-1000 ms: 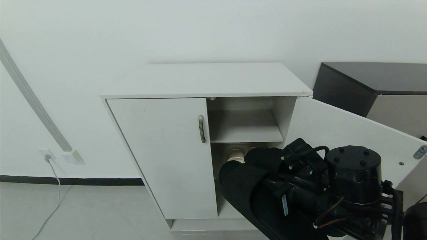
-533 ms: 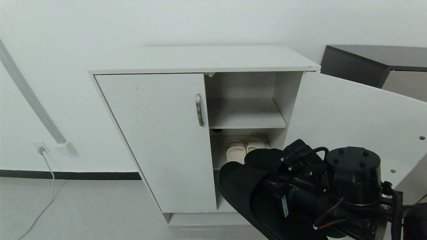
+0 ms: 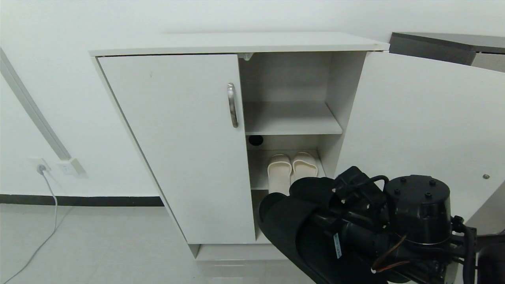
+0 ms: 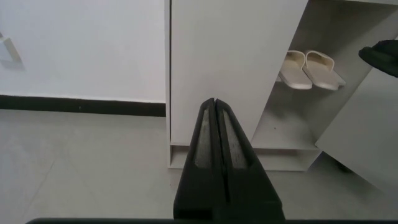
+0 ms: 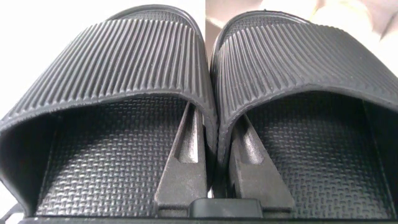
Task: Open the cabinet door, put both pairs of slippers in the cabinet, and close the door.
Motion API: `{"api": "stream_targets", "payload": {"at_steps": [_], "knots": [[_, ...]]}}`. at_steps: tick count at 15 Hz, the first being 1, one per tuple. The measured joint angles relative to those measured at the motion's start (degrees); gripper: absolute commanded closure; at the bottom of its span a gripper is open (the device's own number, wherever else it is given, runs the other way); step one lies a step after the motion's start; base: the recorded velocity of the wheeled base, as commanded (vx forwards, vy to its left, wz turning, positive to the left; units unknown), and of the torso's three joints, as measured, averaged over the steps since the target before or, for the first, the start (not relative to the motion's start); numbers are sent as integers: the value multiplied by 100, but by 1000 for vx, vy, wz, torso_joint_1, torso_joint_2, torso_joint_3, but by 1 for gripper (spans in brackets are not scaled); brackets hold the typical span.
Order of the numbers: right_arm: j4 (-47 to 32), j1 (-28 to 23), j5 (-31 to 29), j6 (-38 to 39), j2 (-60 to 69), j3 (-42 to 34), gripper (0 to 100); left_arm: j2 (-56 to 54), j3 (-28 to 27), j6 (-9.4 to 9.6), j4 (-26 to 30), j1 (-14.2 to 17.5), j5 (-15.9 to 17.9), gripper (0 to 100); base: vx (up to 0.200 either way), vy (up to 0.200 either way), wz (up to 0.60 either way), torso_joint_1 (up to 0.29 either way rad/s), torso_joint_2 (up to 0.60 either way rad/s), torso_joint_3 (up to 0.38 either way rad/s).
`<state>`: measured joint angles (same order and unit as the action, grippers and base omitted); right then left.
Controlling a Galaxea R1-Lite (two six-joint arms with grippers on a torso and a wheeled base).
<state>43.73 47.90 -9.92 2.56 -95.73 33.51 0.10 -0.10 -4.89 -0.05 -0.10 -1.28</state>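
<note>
Clamping the black slippers, the right end effector is hovering before the open cabinet, the left end effector pressed together, empty.

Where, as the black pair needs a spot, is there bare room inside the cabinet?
The top shelf is bare from closed door to right wall. The cabinet floor, below the white slippers, is bare too. Their shelf is partly bare.
</note>
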Motion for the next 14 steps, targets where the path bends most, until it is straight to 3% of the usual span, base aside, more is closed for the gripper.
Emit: {"api": "stream_targets", "payload": {"at_steps": [8,11,14], "knots": [[88,-2,-63,-54,-33,-30,100,0,0,0,0,0,0,100,0,0,0,0,0,0],[80,72,-926,-57,-226,364,100,0,0,0,2,0,5,100,0,0,0,0,0,0],[-719,266,-2075,422,-719,1696,100,0,0,0,5,2,0,100,0,0,0,0,0,0]]}}
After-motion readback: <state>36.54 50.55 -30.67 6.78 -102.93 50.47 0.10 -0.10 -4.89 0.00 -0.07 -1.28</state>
